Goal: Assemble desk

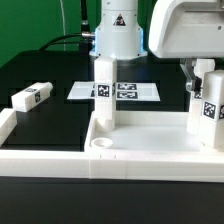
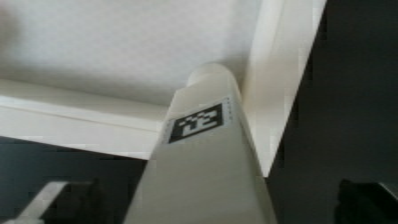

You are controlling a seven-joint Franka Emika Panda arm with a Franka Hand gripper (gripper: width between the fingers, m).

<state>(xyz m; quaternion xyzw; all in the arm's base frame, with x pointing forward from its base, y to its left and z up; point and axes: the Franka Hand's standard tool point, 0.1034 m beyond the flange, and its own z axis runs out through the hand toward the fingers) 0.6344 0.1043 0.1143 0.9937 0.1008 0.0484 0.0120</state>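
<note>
The white rimmed tabletop (image 1: 60, 160) lies upside down at the front, with a round socket (image 1: 100, 143) near its front rim. One white tagged leg (image 1: 105, 92) stands upright on it at the back left corner. A second tagged leg (image 1: 207, 105) stands upright at the exterior view's right. My gripper (image 1: 205, 85) is over this leg's top, with its fingers either side of it. In the wrist view the leg (image 2: 199, 125) runs between the fingers (image 2: 54, 203) to the tabletop's corner (image 2: 107, 50), with dark gaps on both sides. The gripper (image 2: 205, 205) looks open.
A third loose leg (image 1: 30, 98) lies on the black table at the exterior view's left. The marker board (image 1: 140, 92) lies flat behind the standing leg. The arm's white base (image 1: 118, 30) stands at the back.
</note>
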